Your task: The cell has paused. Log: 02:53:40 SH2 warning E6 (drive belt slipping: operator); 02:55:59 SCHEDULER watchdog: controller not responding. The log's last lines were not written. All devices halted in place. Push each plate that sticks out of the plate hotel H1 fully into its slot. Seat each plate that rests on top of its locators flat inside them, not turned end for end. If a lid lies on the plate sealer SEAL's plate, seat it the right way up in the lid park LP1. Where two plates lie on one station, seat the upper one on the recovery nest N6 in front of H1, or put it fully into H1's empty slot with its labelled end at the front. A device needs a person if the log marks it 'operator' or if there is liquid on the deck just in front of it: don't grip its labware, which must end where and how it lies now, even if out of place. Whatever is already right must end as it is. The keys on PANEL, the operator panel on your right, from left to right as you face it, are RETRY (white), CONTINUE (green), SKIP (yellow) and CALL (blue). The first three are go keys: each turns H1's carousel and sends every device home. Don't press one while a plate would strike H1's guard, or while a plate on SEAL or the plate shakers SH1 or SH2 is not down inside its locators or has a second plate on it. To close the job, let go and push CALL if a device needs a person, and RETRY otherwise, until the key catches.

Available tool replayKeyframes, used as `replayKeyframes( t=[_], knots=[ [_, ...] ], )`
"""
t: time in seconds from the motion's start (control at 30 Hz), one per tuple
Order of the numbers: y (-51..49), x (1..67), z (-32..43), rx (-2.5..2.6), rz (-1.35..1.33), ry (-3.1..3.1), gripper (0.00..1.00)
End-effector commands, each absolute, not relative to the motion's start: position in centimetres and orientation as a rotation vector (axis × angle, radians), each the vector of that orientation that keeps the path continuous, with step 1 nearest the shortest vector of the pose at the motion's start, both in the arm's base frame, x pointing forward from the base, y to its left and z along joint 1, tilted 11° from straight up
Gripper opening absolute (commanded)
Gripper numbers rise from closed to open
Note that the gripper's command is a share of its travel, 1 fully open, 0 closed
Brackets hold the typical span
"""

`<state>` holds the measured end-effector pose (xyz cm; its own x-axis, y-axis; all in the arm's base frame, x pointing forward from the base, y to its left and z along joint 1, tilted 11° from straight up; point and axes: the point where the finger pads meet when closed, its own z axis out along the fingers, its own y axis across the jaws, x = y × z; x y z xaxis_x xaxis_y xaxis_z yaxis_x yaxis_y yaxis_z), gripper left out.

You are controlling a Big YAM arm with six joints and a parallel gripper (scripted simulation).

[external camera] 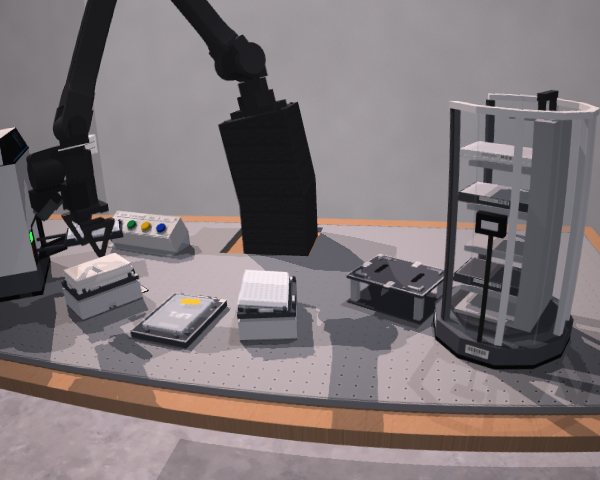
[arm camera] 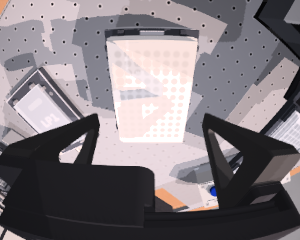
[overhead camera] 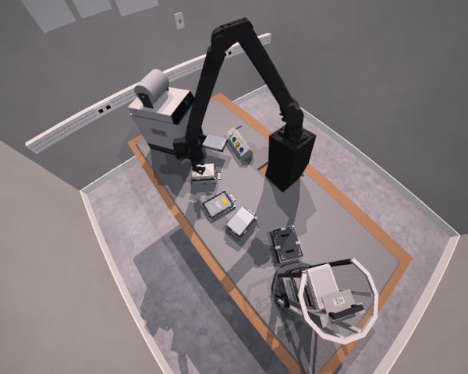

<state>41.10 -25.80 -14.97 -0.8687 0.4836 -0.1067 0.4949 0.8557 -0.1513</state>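
Note:
My gripper [overhead camera: 200, 167] is open and empty. It hangs just above a white well plate [overhead camera: 204, 172] that lies on the left shaker [external camera: 101, 297], close to the sealer [overhead camera: 161, 116]. In the wrist view the plate [arm camera: 152, 90] lies lengthwise between and below my two fingers, apart from them. From the side the gripper [external camera: 91, 235] stands a short way over the plate [external camera: 97, 269], which sits high on the shaker's black frame and looks slightly tilted. The sealer's tray holds another plate [overhead camera: 214, 142] behind my fingers.
The key panel [overhead camera: 240, 143] stands right of the sealer tray. The lid park with a yellow-tagged lid [external camera: 179, 312], a second shaker with a white plate [external camera: 265, 291], the empty black nest [external camera: 396, 276] and the plate hotel [external camera: 512, 227] follow to the right. The arm's black base [external camera: 272, 180] stands behind.

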Motion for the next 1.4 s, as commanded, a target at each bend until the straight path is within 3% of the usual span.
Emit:
replayKeyframes(
  t=[0.0, 1.37],
  knots=[
    [-26.7, 41.3, -15.6, 0.788, -0.269, 2.951, 1.00],
    [-27.0, 41.1, -20.3, 0.783, -0.265, 2.964, 1.00]
  ],
)
